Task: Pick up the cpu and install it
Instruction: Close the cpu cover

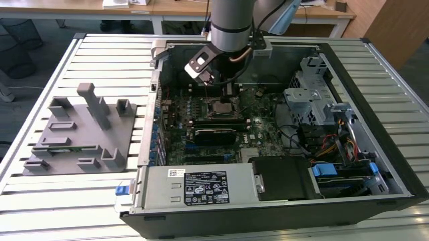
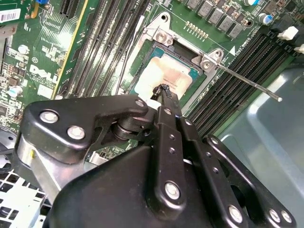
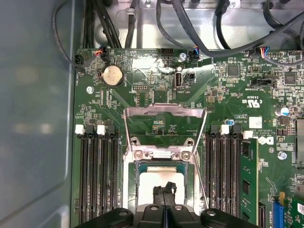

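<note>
- Down inside the open computer case [image 1: 268,217], the gripper [image 1: 226,96] hung over the motherboard [image 1: 268,135].
- The cpu [image 2: 167,75] lay flat in its socket, between banks of memory slots [image 3: 97,175], with the metal load plate [image 3: 164,118] swung open.
- The gripper's fingers [image 2: 165,97] were pressed together, gripping nothing, with their tips just at the cpu's top; contact could not be told.

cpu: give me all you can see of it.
The cpu is a flat square chip with a shiny pale metal top and a thin green rim. It lies level in the socket, whose load frame is swung open. The gripper, shut, hangs over it; contact cannot be told.
</note>
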You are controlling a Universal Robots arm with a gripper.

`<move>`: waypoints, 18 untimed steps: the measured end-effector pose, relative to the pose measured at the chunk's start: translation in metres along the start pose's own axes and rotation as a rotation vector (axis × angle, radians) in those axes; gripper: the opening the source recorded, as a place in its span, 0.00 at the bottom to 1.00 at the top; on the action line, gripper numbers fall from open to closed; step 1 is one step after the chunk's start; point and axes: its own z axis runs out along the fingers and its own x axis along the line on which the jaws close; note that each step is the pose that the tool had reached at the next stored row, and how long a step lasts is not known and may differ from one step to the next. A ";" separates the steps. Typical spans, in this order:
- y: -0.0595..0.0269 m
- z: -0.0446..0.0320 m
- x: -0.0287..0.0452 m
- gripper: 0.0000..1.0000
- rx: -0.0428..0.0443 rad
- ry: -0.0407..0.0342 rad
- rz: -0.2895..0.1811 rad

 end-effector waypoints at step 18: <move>0.0008 -0.0218 0.0006 0.11 -0.0002 -0.0002 0.000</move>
